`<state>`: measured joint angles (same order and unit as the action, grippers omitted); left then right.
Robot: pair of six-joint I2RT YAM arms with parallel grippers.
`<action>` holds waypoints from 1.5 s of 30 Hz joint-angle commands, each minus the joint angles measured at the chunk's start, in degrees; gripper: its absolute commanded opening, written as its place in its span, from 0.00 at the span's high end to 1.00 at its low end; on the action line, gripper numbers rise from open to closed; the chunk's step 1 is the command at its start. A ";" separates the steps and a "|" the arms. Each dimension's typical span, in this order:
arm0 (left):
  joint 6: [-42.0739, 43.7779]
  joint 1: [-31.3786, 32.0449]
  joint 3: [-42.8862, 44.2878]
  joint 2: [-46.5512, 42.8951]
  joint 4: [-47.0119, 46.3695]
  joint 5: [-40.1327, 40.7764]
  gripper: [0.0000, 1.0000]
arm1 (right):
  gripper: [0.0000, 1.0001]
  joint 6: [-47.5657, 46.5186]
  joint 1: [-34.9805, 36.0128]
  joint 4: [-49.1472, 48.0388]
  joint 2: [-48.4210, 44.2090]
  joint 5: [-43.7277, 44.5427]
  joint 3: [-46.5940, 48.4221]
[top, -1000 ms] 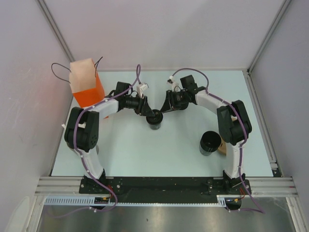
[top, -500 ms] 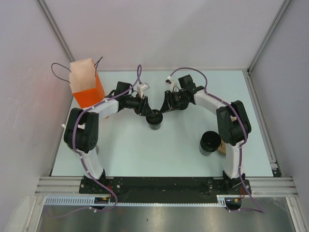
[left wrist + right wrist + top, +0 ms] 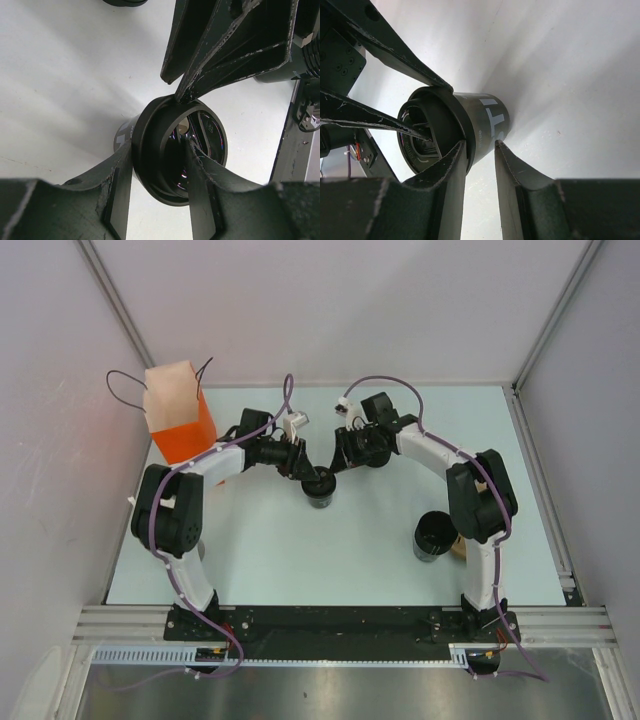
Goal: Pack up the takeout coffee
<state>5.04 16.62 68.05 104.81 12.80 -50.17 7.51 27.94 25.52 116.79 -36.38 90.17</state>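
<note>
The left tool [image 3: 159,150] pinched the lid rim of the takeout coffee [image 3: 321,486], which stood upright in the middle of the surface [image 3: 280,550]. The right tool [image 3: 480,146], narrowly parted, had its tips against the lid edge and cup wall; I couldn't tell whether it gripped.

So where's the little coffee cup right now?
In the top view the takeout coffee stands mid-table, between the left hand and right hand, whose tips meet at its lid.
</note>
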 commanded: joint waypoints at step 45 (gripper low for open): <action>4.28 0.78 -4.95 0.22 1.97 8.07 0.59 | 0.43 18.51 -5.44 -20.68 0.80 -23.48 -3.07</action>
<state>4.99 16.82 66.02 103.28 10.74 -50.30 22.61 22.76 10.28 116.16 -56.53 85.14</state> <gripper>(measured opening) 0.459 0.581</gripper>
